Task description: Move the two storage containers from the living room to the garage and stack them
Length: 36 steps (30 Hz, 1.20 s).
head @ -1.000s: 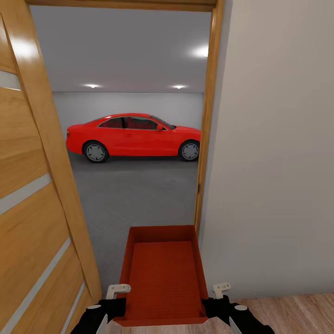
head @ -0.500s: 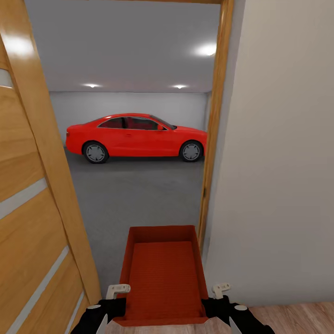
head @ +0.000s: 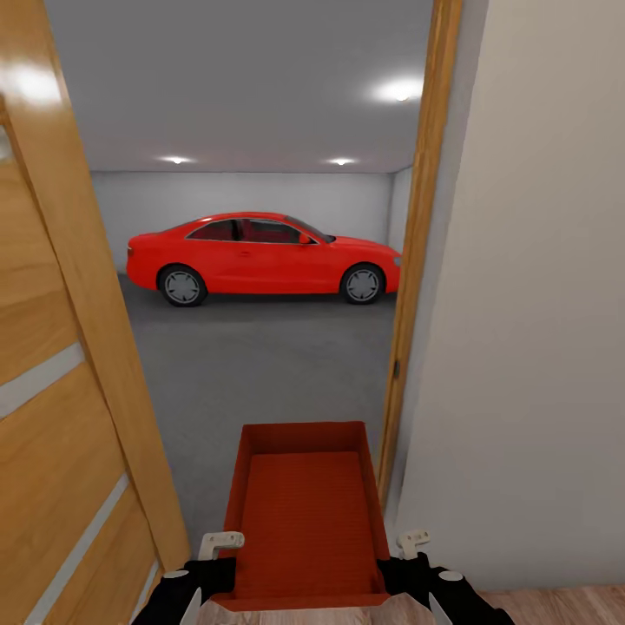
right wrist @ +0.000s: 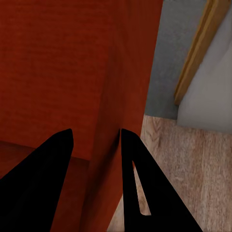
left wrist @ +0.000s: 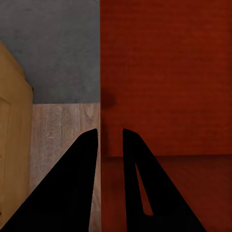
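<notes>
My left gripper (left wrist: 110, 140) pinches the left wall of the storage container (head: 304, 512); my right gripper (right wrist: 96, 140) pinches its right wall. The container is held level at 6 o'clock in the doorway. Door (head: 61, 391) at 9 o'clock. Garage floor (head: 260, 365) and red car (head: 260, 256) at 12 o'clock.

Door frame (head: 417, 286) hides the red car's (head: 260, 256) nose.

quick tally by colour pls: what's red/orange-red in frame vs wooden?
Red/orange-red: 2 (storage container, held at its sides by the left gripper and right gripper; red car)
Wooden: 3 (door; door frame; wood floor)
Total: 5
</notes>
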Tool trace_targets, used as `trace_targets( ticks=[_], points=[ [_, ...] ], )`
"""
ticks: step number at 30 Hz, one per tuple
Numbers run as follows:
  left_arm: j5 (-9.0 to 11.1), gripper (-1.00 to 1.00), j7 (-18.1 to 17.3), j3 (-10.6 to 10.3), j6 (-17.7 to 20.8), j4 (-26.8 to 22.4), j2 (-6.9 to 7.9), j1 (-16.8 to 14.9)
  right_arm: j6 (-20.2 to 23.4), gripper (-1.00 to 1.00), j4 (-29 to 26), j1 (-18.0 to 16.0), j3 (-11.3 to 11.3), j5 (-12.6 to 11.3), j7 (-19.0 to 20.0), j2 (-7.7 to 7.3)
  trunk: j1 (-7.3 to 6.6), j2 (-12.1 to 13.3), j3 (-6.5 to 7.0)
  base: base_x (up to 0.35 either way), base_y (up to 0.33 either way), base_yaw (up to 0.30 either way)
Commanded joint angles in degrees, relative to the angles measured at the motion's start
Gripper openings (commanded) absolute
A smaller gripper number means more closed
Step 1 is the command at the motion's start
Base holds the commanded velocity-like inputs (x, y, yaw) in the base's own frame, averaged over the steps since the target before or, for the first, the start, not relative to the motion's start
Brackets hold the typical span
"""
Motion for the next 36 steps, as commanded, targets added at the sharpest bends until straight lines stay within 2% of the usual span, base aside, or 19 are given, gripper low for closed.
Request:
trace_targets(
  ticks=[1,17,36],
  points=[
    [-1.5,-1.00,1.1,0.5,0.3,0.0,1.22,0.0,-2.0,-1.00,-0.3,0.0,1.1,-0.6,5.0,-0.05,0.02,-0.1,-0.11,0.003,0.001,0.227],
    [-1.5,-1.00,1.1,0.5,0.3,0.0,1.22,0.0,-2.0,-1.00,-0.3,0.0,1.1,-0.4,5.4,-0.05,0.02,-0.1,-0.23,0.000,0.000,0.111],
    [-1.5,-1.00,1.1,0.5,0.3,0.0,1.16,0.0,-2.1,-1.00,-0.3,0.0,1.1,-0.6,5.6,-0.05,0.02,-0.1,-0.26,0.004,0.000,0.049]
  ],
)
